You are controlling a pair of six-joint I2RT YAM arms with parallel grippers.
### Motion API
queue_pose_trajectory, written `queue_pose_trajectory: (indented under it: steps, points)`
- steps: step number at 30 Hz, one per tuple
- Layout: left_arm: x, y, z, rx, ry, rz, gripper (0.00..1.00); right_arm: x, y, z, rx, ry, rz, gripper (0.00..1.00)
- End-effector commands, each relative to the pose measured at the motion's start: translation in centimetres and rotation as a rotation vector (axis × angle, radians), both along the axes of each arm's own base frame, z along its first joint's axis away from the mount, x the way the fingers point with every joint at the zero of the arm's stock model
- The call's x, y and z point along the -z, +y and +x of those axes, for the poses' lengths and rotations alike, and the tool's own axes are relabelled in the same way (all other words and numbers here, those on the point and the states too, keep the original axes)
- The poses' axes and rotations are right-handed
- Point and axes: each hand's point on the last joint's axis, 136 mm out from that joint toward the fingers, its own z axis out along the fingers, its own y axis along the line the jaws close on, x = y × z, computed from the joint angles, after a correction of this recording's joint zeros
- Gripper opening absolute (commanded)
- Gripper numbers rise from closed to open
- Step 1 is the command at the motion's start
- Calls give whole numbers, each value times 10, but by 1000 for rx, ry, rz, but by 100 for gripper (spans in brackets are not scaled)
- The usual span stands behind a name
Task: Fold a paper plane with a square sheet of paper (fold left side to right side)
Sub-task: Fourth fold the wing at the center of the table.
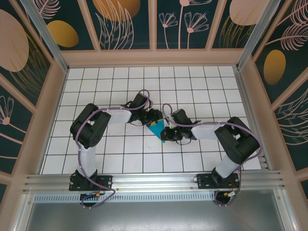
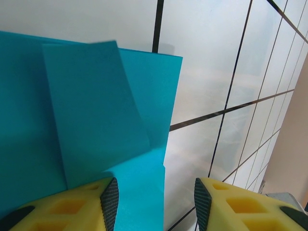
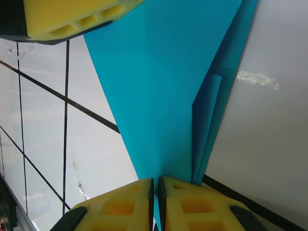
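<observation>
Right gripper [image 3: 155, 191] pinches the pointed tip of the part-folded cyan sheet [image 3: 168, 86] at mid-table while the left gripper [image 2: 156, 199], fingers spread, straddles its far-left edge, a lengthwise wing fold seemingly underway, next calling for the raised flap to be pressed flat.

Table [image 1: 120, 163]: white squares, thin black lines.
Walls [image 1: 127, 24]: dark, with pale flowers and orange shapes.
Rail [image 1: 154, 181]: grey metal, table's near edge.
</observation>
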Motion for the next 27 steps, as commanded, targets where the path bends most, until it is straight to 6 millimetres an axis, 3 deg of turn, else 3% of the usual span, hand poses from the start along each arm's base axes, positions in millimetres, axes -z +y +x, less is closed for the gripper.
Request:
queue_pose_trajectory:
  steps: [1,12,21,27]
  points:
    - [27,27,19,-57,-14,122,49,43,-39,-49,-17,176,-190,16]
    - [8,36,56,-97,-69,91,50,49,-43,-53,-15,197,-215,16]
    - [11,55,79,-133,-85,113,50,46,-40,-52,-13,192,-202,16]
    - [-33,58,89,-123,-187,110,51,45,-36,-47,-6,180,-191,16]
